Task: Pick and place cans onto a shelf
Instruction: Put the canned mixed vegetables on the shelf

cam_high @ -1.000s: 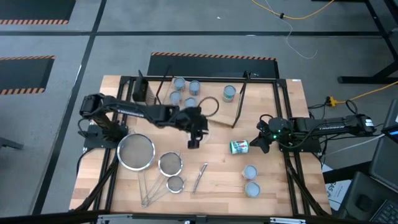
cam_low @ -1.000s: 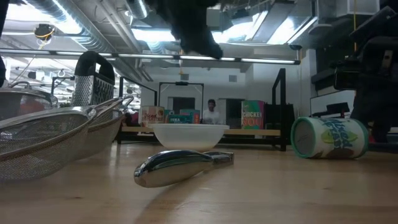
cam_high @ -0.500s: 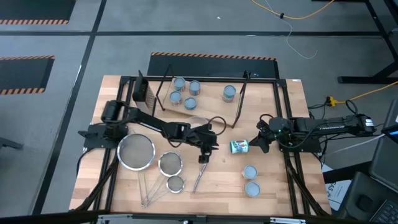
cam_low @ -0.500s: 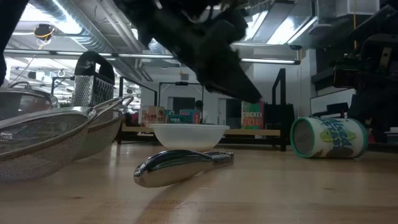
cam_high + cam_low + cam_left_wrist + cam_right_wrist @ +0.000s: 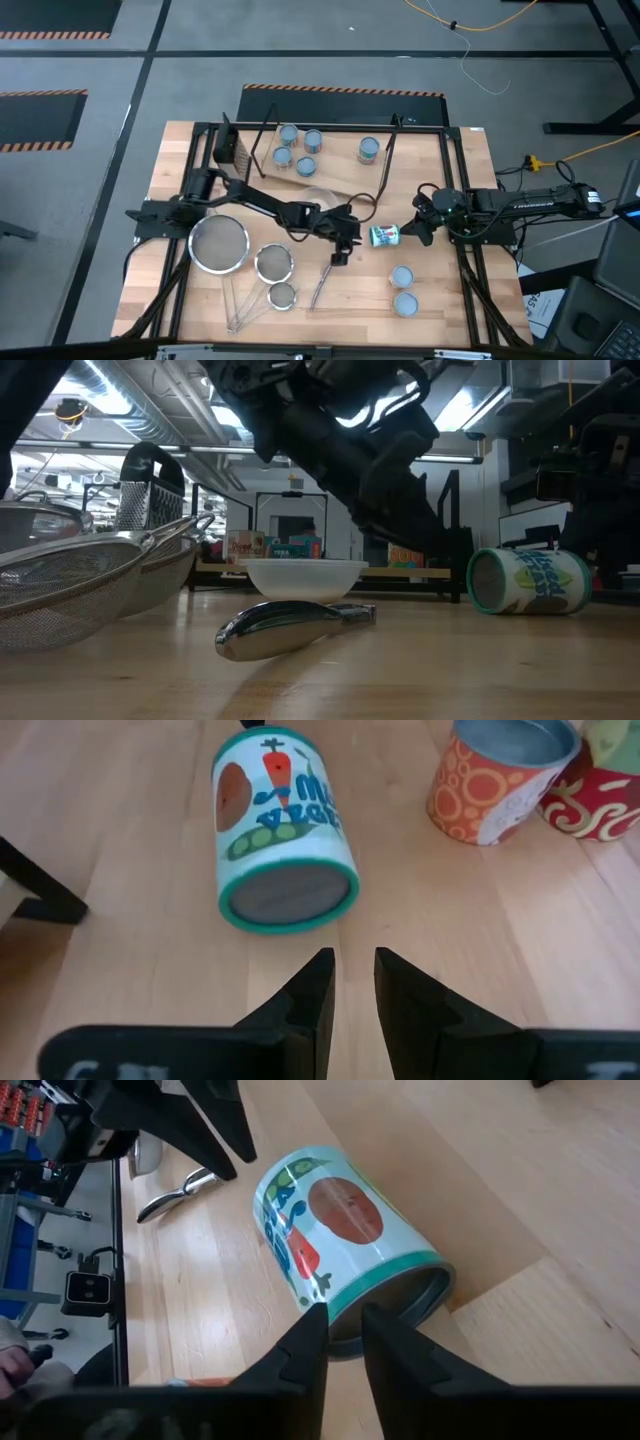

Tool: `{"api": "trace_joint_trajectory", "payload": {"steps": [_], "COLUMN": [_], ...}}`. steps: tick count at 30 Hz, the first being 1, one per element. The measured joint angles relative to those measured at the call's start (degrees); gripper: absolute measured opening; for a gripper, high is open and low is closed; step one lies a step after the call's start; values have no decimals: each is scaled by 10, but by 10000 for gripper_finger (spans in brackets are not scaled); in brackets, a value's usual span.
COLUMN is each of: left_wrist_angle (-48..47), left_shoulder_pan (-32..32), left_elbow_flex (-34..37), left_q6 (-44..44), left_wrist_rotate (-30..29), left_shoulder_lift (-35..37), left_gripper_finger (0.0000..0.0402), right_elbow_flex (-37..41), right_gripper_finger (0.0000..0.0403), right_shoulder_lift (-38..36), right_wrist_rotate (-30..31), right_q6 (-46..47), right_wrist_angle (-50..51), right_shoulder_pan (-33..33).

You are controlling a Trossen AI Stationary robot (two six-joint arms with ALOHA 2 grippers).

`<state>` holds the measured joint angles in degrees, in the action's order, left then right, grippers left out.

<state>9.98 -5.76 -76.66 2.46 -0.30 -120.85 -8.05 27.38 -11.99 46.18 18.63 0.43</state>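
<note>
One can (image 5: pixel 385 236) lies on its side on the table right of centre; it has a green-and-white label with vegetables and also shows in the left wrist view (image 5: pixel 285 830) and the low view (image 5: pixel 527 581). My left gripper (image 5: pixel 343 252) is part open and empty; it hangs just left of this can with its fingers (image 5: pixel 312 990) pointing at the can's round end. My right gripper (image 5: pixel 422 230) is part open, right at the can's other end (image 5: pixel 400 1295). Several cans (image 5: pixel 296 148) stand upright on the light-wood shelf (image 5: pixel 340 165) at the far side. Two more cans (image 5: pixel 403 290) stand at the near right. My right gripper's fingertips (image 5: pixel 312 1330) stand right at the rim of the lying can's end (image 5: pixel 345 1342), coming slanted down from the table's right. I cannot tell whether they touch it. The can lies on its side on the table.
Three steel mesh strainers (image 5: pixel 219 245) lie at the near left. A metal scoop (image 5: pixel 322 285) lies near my left gripper. A clear bowl (image 5: pixel 318 197) stands in front of the shelf, and a grater (image 5: pixel 228 148) stands at the far left.
My left gripper has gone from in front of the shelf toward the table's near and right edges and downward, ending close beside the lying can. The can and my right gripper have stayed where they were.
</note>
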Motion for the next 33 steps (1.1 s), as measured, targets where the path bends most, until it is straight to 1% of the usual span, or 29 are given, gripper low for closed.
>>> {"api": "trace_joint_trajectory", "payload": {"steps": [5, 7, 14, 20, 26, 33], "left_wrist_angle": [1, 1, 3, 4, 4, 4], "left_shoulder_pan": [0, 1, 11, 18, 22, 23], "left_elbow_flex": [-2, -2, -2, -2, -2, -2], "left_q6": [0, 0, 0, 0, -1, -1], "left_wrist_rotate": [0, 0, 0, 0, -1, 0], "left_shoulder_lift": [-5, -5, -5, -5, -5, -5], "left_gripper_finger": [68, 68, 68, 68, 68, 68], "right_elbow_flex": [0, 0, 0, 0, 0, 0], "right_gripper_finger": [99, 105, 107, 107, 107, 107], "right_shoulder_lift": [0, 1, 20, 44, 71, 110], "right_wrist_rotate": [0, 0, 14, 14, 14, 15], "right_q6": [11, 15, 17, 16, 17, 17], "right_wrist_angle": [0, 0, -3, -48, -60, -120], "right_shoulder_pan": [0, 0, 0, 0, 0, 0]}}
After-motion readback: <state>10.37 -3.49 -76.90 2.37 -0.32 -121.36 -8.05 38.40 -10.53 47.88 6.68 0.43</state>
